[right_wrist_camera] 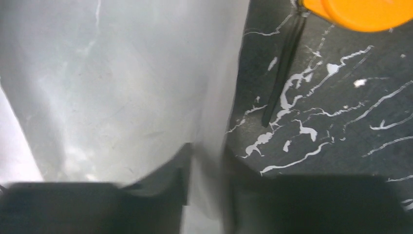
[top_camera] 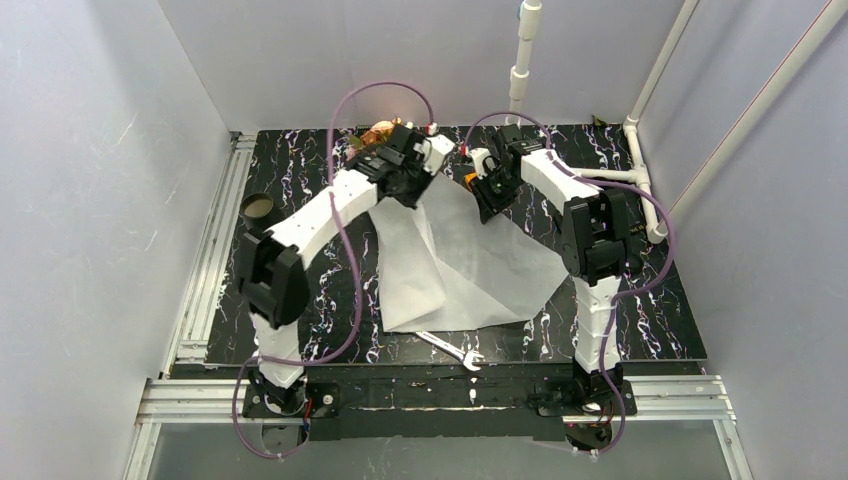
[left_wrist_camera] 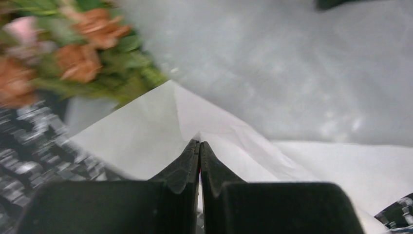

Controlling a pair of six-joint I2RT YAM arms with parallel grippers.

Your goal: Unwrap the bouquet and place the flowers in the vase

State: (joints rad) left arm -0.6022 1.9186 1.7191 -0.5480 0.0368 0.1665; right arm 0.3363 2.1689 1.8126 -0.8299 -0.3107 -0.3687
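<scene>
The white paper wrap [top_camera: 450, 270] lies spread open on the black marbled table. The flowers [top_camera: 385, 132], rust-orange and pink roses with green leaves [left_wrist_camera: 78, 58], lie at the wrap's far end. My left gripper [top_camera: 425, 165] is next to them, shut on a raised fold of the wrap [left_wrist_camera: 199, 144]. My right gripper [top_camera: 490, 195] is at the wrap's far right edge. Its jaws [right_wrist_camera: 207, 151] stand partly apart, with the paper's edge between them, blurred. The black vase [top_camera: 258, 208] stands upright at the table's left side, apart from both grippers.
An orange disc [right_wrist_camera: 365, 12] and a thin dark strip [right_wrist_camera: 285, 73] lie on the table just right of the wrap. A white pipe post [top_camera: 520, 70] rises at the back. A small wrench [top_camera: 455, 350] lies by the near edge.
</scene>
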